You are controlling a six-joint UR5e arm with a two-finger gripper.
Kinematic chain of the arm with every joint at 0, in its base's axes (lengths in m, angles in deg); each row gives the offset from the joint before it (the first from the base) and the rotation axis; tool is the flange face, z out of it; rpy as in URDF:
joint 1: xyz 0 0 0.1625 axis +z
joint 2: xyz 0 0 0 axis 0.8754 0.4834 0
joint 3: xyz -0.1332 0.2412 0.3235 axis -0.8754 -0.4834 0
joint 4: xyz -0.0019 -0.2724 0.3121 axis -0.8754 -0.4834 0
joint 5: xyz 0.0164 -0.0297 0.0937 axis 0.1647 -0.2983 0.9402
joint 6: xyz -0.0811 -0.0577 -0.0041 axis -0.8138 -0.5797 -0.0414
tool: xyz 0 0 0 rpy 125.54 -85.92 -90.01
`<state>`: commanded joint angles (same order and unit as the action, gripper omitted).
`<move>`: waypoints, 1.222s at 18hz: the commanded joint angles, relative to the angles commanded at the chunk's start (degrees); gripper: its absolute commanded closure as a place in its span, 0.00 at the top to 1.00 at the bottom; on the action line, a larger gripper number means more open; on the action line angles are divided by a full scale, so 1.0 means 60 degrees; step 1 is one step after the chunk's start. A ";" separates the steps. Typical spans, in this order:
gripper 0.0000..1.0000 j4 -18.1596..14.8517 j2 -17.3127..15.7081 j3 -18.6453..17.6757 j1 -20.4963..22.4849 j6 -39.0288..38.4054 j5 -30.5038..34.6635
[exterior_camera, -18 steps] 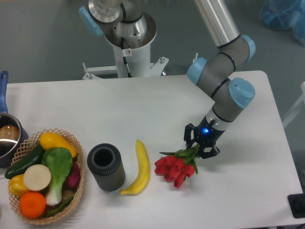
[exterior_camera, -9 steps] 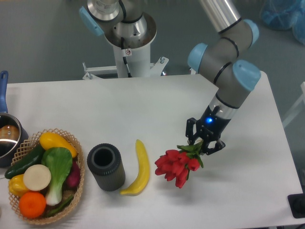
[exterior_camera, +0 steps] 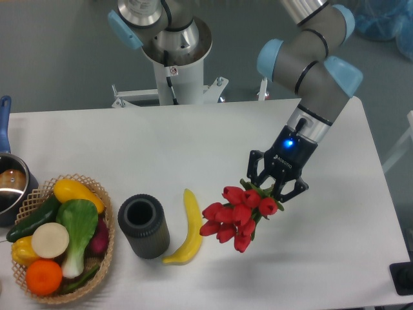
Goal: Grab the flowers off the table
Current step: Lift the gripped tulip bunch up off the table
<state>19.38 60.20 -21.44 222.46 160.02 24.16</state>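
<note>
White counter [exterior_camera: 193, 139] carries, left to right: wicker basket [exterior_camera: 103, 265] of vegetables, black cylinder [exterior_camera: 143, 227], banana [exterior_camera: 187, 227]. Pot [exterior_camera: 10, 187] at far-left edge. Arm's jaws [exterior_camera: 274, 185] pinch the flowers [exterior_camera: 237, 211] at the stems; red heads hang lifted, just right of banana.

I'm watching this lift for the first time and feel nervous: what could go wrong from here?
1. The pincer grips the flowers only at the stem end, with the heavy red heads hanging out to one side, so the bunch might slip or swing loose.
2. The heads hang well above the banana; a drop after a sideways move toward it could hit it and push it across the table.
</note>
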 joint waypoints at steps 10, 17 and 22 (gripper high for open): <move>0.41 0.0015 -0.0015 -0.0073 0.0455 -0.0161 -0.1350; 0.41 0.0015 -0.0029 -0.0103 0.0470 -0.0161 -0.1599; 0.41 0.0015 -0.0088 -0.0132 0.0543 -0.0161 -0.1614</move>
<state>19.47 59.67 -22.23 225.71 159.05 14.48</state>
